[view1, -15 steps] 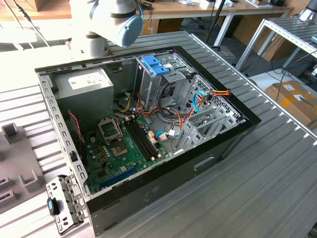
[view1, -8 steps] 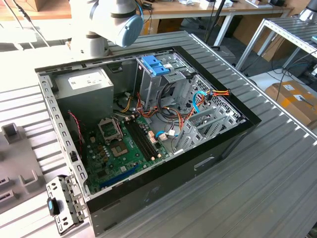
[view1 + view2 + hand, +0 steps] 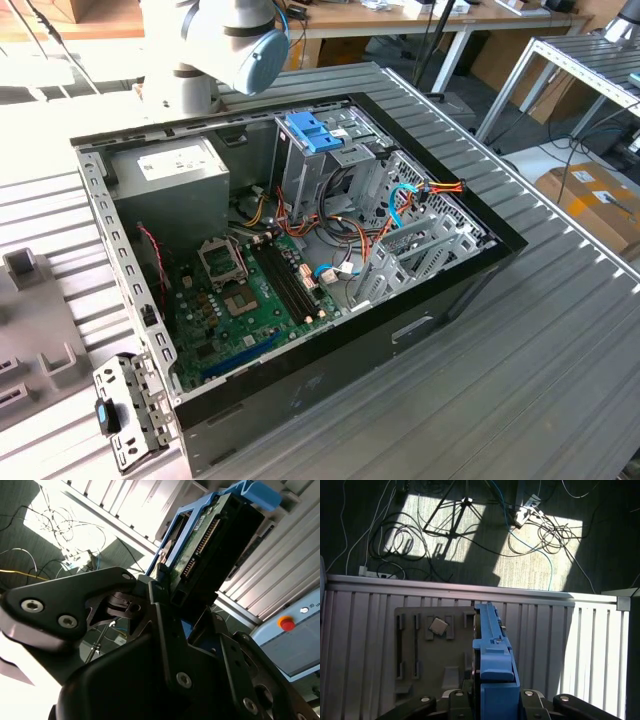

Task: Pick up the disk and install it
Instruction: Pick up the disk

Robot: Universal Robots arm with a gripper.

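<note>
Obs.: black two-fingered gripper pinched shut on one end of the disk, a flat dark rectangular hard drive in bright blue plastic rails; in the first wrist view the disk stood edge-on between the fingers, over a grey slotted fixture plate carrying a small square silver chip, all on the ribbed metal table; the disk's far end appeared free of the plate, contact not certain. Not installed: in the exterior view the open black computer case lay on the table, grey power-supply box at ten o'clock inside it, green motherboard at seven o'clock, metal drive cage with a blue slotted plastic bracket at twelve o'clock. Handling, judged: stiff, dense for its size, shock-sensitive; rails likely flex a little and smooth plastic may slip under a light pinch; the pin connector strip and bare circuit board on one face were exposed, so hold belongs on the rails or metal body, away from the pins; current grip sat clear of the connector.
</note>
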